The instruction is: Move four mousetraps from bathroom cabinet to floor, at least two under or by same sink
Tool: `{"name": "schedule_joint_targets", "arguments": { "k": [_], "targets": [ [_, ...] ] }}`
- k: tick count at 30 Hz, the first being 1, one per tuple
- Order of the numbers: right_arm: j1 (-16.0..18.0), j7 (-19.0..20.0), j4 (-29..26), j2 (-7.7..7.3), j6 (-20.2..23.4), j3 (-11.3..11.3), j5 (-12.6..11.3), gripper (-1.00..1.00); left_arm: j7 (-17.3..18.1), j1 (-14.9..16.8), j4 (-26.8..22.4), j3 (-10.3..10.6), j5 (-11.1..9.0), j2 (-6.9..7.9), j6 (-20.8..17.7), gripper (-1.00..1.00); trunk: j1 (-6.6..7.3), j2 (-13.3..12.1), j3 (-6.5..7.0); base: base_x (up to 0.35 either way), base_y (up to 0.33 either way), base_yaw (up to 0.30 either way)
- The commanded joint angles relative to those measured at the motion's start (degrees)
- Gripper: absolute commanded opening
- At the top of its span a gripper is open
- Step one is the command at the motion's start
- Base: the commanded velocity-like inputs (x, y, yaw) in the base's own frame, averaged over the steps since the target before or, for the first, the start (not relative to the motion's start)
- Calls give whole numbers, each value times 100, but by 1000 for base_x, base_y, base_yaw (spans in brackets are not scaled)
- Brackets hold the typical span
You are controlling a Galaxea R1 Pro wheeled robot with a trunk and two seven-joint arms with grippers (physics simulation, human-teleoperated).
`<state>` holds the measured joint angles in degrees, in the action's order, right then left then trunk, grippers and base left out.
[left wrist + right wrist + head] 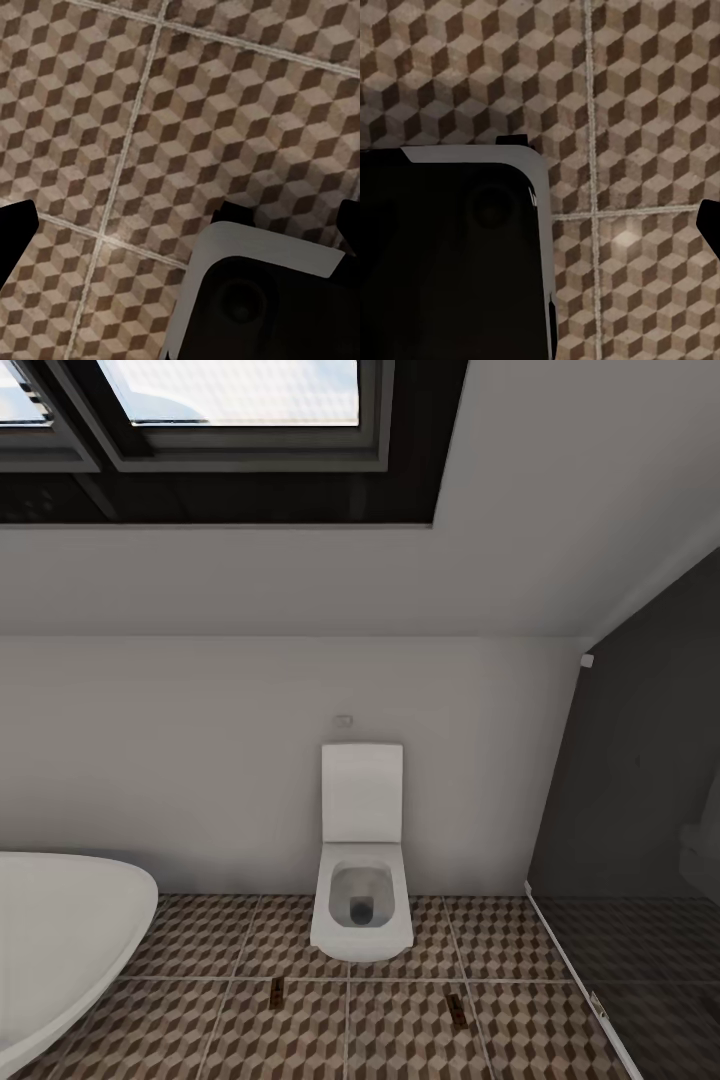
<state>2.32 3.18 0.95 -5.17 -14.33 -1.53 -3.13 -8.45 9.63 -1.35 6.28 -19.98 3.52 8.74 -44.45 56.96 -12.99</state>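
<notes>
Both jaws stood apart, holding nothing, over the floor point(150, 112). Two mousetraps point(277, 992) point(456, 1008) lay on the tiles before the toilet point(361, 900), one near each front corner. Judging by this, the robot was between fetches; next it needed the cabinet

The left gripper point(180, 225) points down, and the tips of its two dark fingers point(16, 229) sit far apart at the two edges of the left wrist view. The right gripper points down too. One dark finger point(711, 225) shows at the edge. A black, grey-edged body part point(450, 255) sits below both.
</notes>
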Motion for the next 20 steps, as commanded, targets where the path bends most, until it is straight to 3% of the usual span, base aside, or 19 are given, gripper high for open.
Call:
{"name": "schedule_joint_targets", "arguments": {
  "k": [1,20],
  "targets": [
    [5,33,10,-2,-26,-14,-35,100,-16,3,2,49,-43,0,14,100,0,5,-8,0,0,0],
    [5,33,10,-2,-26,-14,-34,100,-16,3,-4,64,-25,0,15,100,0,5,-8,0,0,0]
  ]
}}
